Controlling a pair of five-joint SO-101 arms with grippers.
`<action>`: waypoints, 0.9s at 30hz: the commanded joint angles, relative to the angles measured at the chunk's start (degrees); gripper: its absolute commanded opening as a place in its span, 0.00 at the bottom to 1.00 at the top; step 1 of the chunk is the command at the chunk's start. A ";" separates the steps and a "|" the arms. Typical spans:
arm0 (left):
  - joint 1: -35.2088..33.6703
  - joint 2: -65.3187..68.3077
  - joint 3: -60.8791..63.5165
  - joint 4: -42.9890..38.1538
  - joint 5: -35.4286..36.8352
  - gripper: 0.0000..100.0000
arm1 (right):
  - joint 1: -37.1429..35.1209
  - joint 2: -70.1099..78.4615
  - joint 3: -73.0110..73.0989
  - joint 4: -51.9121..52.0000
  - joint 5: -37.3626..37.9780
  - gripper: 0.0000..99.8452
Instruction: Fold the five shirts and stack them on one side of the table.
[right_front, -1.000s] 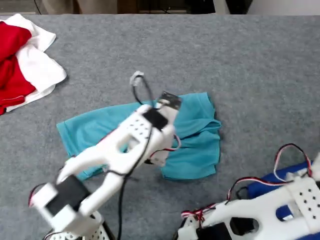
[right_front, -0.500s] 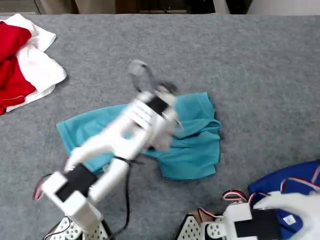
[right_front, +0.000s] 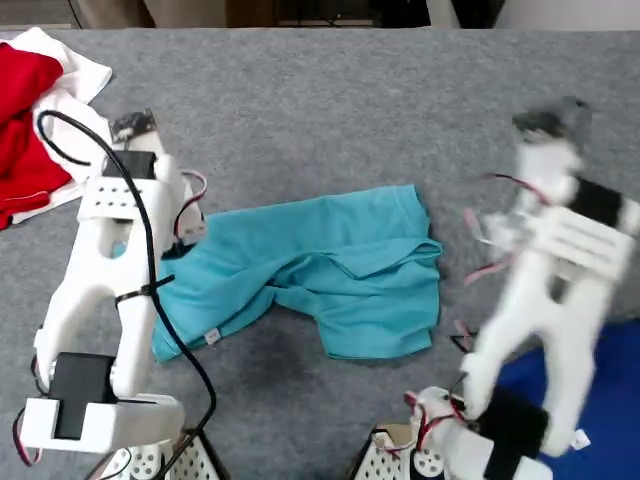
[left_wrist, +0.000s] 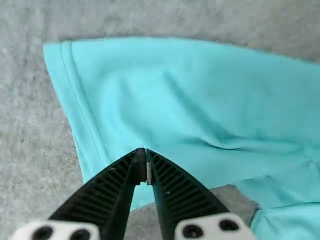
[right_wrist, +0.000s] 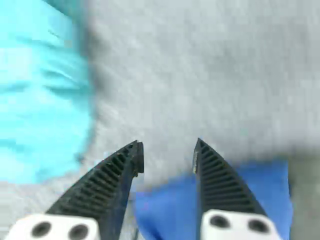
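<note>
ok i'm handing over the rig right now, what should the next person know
Left gripper shut over an edge of the teal shirt; unclear whether it pinches cloth.
Right gripper open above the table, between teal shirt and blue shirt.
The teal shirt lies rumpled mid-table; red shirt and white shirt heaped at a far corner; blue shirt at the near edge.
Done: nothing visibly folded. Left: fold each, stack on one side.

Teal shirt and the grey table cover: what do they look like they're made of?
Teal shirt: soft knit fabric, probably cotton jersey, matte; it lies in loose folds and shows a stitched hem in the left wrist view. Table cover: grey felt or low-pile carpet, matte, with a fuzzy speckled texture; which of the two I cannot tell.
</note>
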 joint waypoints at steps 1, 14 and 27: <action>-1.23 -2.33 4.75 -4.57 0.53 0.02 | -14.90 1.10 -6.73 -1.58 -4.48 0.17; -2.11 -1.71 17.58 -17.76 0.53 0.02 | -25.89 37.93 -17.98 -5.27 -13.01 0.17; -6.86 28.53 -4.66 -12.22 0.18 0.02 | -15.78 64.22 -45.76 -1.58 -12.48 0.17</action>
